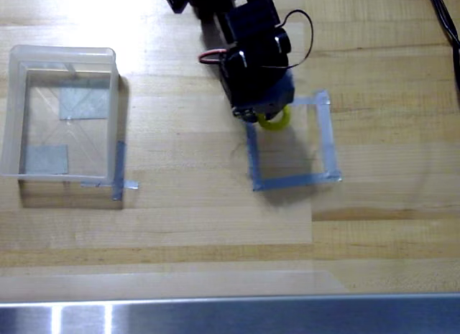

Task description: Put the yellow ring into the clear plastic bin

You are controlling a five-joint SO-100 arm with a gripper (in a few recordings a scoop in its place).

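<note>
1 gripper (pixel 267 113) sits over the yellow ring (pixel 276 121), jaw state unclear, clear plastic bin (pixel 14 111) well left.

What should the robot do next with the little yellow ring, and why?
Probably lift the yellow ring and carry it to the bin, provided it is gripped. The hand sits right over the ring at the top edge of the blue tape square, partly covering it, so the grip cannot be judged. The clear plastic bin waits far to the left in the overhead view.

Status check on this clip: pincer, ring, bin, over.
Pincer low over the tape square's top-left corner, right at the yellow ring; grip state unclear. Clear plastic bin far left, holding no ring. Bare wood between them.
</note>
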